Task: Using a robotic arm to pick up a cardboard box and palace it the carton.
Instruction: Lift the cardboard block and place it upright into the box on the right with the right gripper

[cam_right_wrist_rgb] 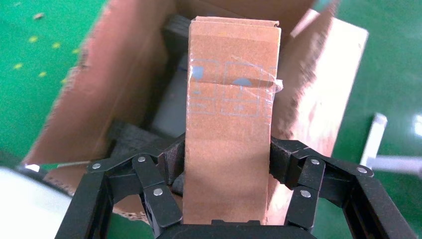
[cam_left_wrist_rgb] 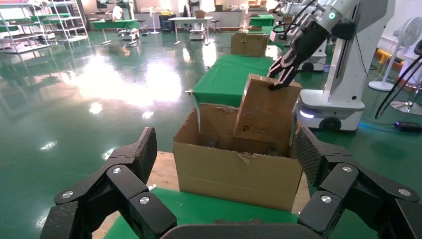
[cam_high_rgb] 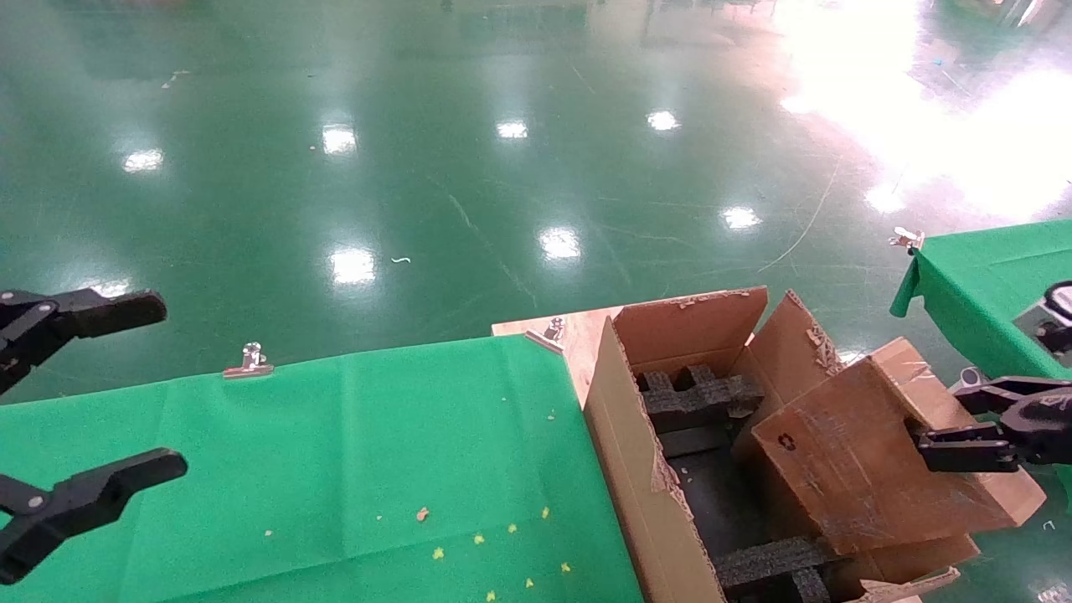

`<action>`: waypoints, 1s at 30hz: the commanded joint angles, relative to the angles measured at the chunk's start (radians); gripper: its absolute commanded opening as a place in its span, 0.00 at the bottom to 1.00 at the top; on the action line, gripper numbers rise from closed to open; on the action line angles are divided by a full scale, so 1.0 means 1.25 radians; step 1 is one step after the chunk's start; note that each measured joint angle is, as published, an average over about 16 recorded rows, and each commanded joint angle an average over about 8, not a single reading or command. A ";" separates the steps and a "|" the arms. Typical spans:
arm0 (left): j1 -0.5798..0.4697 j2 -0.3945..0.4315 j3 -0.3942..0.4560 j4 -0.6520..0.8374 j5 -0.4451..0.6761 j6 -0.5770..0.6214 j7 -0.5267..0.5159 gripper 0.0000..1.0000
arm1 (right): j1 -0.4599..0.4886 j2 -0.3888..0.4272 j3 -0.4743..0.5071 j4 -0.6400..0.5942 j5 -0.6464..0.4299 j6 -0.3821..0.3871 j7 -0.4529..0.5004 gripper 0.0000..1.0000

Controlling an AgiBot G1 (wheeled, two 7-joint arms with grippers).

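Observation:
The small brown cardboard box is held tilted, its lower end down inside the large open carton, which has black foam blocks in it. My right gripper is shut on the box's upper end. In the right wrist view the gripper clamps both sides of the taped box above the carton. The left wrist view shows the white right arm, its gripper, the box and the carton. My left gripper is open and empty at the far left.
The carton stands on a wooden board beside the green-clothed table, which has metal clips on its far edge. A second green table is at the right. A white robot base stands behind the carton.

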 commanded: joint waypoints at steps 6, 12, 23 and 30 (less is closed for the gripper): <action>0.000 0.000 0.000 0.000 0.000 0.000 0.000 1.00 | -0.013 0.067 -0.022 0.061 -0.020 0.099 0.087 0.00; 0.000 0.000 0.000 0.000 0.000 0.000 0.000 1.00 | -0.030 0.078 -0.059 0.076 0.004 0.164 0.115 0.00; 0.000 0.000 0.000 0.000 0.000 0.000 0.000 1.00 | -0.034 0.073 -0.068 0.071 0.014 0.175 0.120 0.00; 0.000 0.000 0.000 0.000 0.000 0.000 0.000 1.00 | -0.058 0.037 -0.098 0.059 0.002 0.210 0.188 0.00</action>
